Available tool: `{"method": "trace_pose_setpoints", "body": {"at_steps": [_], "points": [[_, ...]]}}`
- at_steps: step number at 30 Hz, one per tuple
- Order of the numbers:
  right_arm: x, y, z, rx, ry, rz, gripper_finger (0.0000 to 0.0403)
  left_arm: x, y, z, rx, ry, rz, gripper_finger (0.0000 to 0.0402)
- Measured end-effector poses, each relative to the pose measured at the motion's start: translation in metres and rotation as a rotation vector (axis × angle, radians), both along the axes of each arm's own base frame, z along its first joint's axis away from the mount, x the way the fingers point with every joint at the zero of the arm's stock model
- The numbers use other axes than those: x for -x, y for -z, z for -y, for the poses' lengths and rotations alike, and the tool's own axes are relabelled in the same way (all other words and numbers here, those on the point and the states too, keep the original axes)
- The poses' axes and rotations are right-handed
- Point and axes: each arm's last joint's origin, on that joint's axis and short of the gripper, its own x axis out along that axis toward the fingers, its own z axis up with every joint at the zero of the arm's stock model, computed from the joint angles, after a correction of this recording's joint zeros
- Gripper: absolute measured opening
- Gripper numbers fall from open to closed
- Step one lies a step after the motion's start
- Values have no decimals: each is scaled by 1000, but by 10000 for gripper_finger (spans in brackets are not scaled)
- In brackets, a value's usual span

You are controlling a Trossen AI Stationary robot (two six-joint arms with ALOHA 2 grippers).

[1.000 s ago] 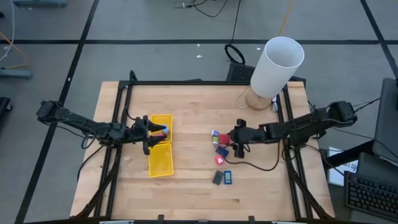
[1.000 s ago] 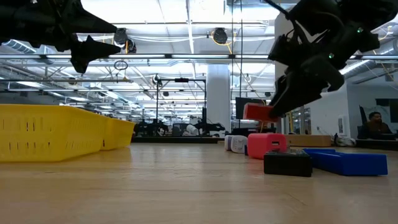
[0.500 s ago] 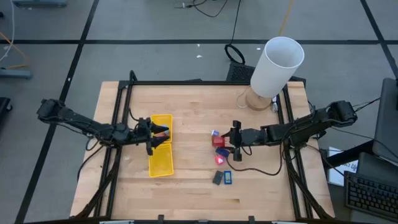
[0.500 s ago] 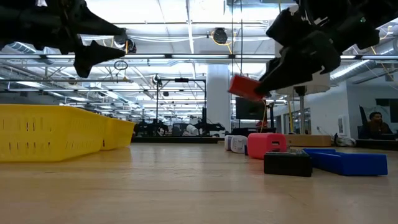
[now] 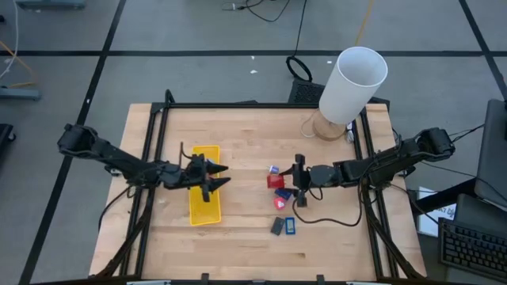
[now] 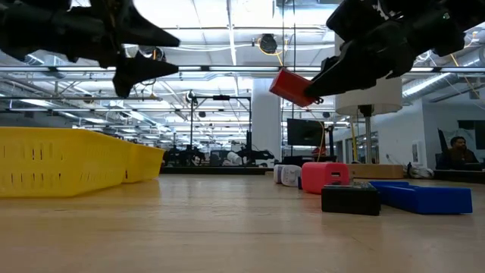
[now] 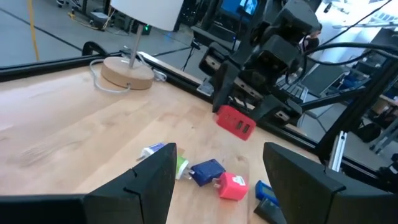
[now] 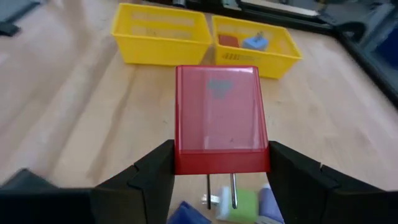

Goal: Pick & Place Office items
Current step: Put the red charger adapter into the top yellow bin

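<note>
left hand (image 5: 218, 176) spread (raised) | right hand (image 5: 295, 176) clamped, aloft

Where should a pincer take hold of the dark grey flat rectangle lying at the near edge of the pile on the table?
Probably from straight above, fingers closing across the two long sides of the dark grey flat rectangle. It lies flat on the wooden table, so only its thin edges offer a hold. The blue flat rectangle sits close beside it, so the finger on that side needs care.
</note>
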Motion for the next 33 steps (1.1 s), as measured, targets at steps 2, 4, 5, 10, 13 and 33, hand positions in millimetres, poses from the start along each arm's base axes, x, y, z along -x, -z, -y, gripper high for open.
{"method": "trace_pose_setpoints", "body": {"at_steps": [2,4,5,10,13,33], "points": [[0,0,-1,35,22,1,213,-10,-3,3,0,0,-2,243],[1,0,-2,75,35,2,213,-20,-7,5,13,-2,1,243],[1,0,-4,97,39,2,213,-25,-9,6,29,-4,4,243],[4,-2,-12,236,88,14,213,-47,-11,4,147,19,5,243],[5,-6,-16,315,121,41,213,-60,-10,0,211,37,-7,243],[6,-10,-25,395,138,74,213,-139,-8,-6,271,39,-11,243]]}}
